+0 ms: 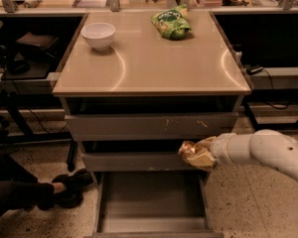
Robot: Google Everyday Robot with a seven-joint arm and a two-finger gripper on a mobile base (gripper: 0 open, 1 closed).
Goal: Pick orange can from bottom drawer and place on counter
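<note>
The orange can is a shiny orange-gold dented can held at the end of my white arm, in front of the middle drawer's right side. My gripper is shut on the orange can and holds it above the right edge of the open bottom drawer, whose grey floor is bare. The counter is the beige-tan top of the cabinet, well above the can.
A white bowl sits at the counter's back left and a green snack bag at the back middle. Two shut grey drawers lie above the open one. A person's dark shoe is on the floor to the left.
</note>
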